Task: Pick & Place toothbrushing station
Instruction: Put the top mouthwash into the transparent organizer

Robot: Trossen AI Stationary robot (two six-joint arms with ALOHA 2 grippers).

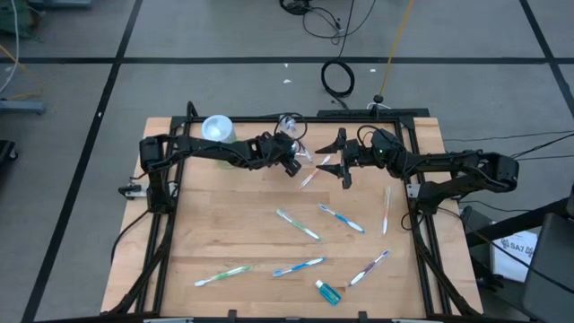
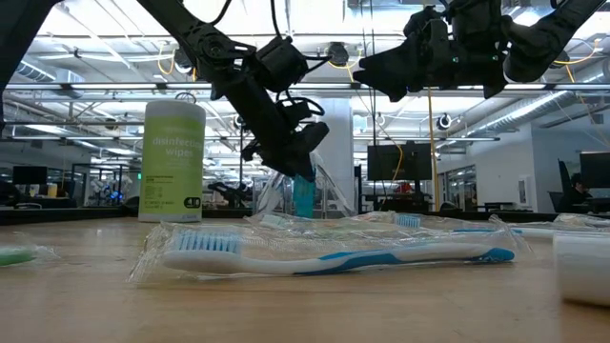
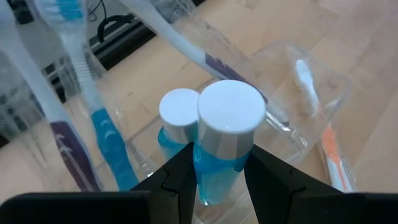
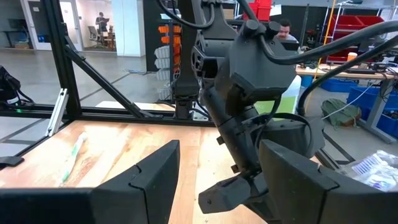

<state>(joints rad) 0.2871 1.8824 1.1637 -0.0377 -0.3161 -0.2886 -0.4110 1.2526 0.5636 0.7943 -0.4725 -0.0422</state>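
My left gripper [image 3: 217, 163] is shut on a small blue tube [image 3: 219, 163] with a white cap [image 3: 231, 114], over the clear cup [image 3: 140, 149] at the table's far middle. A second white-capped tube [image 3: 178, 112] and blue and white toothbrushes [image 3: 74, 56] stand in that cup. In the low view the held tube [image 2: 303, 195] hangs in front of the cup [image 2: 272, 195]. My right gripper [image 1: 335, 158] hovers open and level just right of the left one, holding nothing. Several wrapped toothbrushes [image 1: 298, 224] and another tube [image 1: 328, 292] lie on the table. My left gripper pinches the tube's blue body [image 3: 214, 171] just below its white cap, between its two fingers. The fingers [image 3: 180, 174] slant down from the table's left side and lie across the tube. The tube stands upright, cap up, beside the second tube; its lower end is hidden.
A green wipes canister [image 2: 172, 162] with a pale lid [image 1: 217, 128] stands at the far left. A wrapped orange-handled toothbrush [image 3: 323, 137] lies beside the cup. Black frame rails [image 1: 414, 206] line the table's sides. The bare wood [image 1: 242, 229] in the middle holds loose toothbrushes.
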